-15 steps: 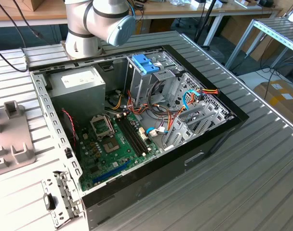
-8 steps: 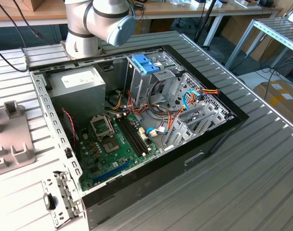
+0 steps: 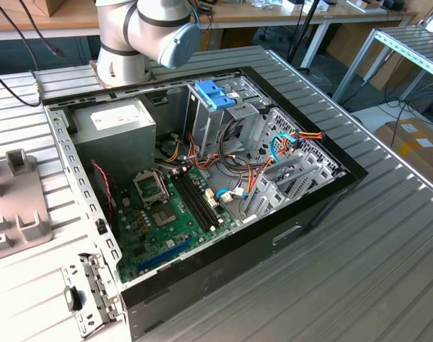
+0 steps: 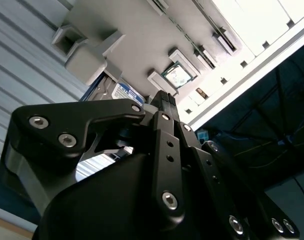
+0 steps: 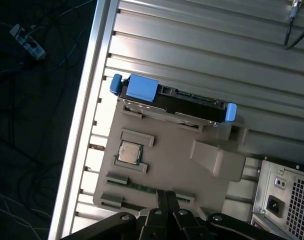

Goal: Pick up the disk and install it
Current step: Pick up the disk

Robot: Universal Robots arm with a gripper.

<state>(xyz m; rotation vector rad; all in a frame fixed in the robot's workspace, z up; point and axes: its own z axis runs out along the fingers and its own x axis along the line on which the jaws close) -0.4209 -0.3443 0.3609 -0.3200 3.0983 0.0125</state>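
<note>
The disk (image 5: 173,103), a dark drive with bright blue rails and tabs, rests along one edge of a grey holder tray (image 5: 177,160) on the ribbed table. My gripper (image 5: 164,194) hovers above the opposite edge of that tray, well apart from the disk, with its black fingers pressed together and nothing between them. In the second wrist view the fingertips (image 4: 163,96) point toward the tray, and part of the disk (image 4: 121,91) peeks out behind the gripper body. The open computer case (image 3: 302,206) lies on its side in the exterior view.
A processor chip (image 5: 129,152) sits in a pocket of the tray. The case's grey power supply (image 3: 117,125) and a light-blue clip (image 3: 215,92) on the drive cage show in the exterior view. The arm's base (image 3: 131,43) stands behind the case. The table edge (image 5: 77,135) runs beside the tray.
</note>
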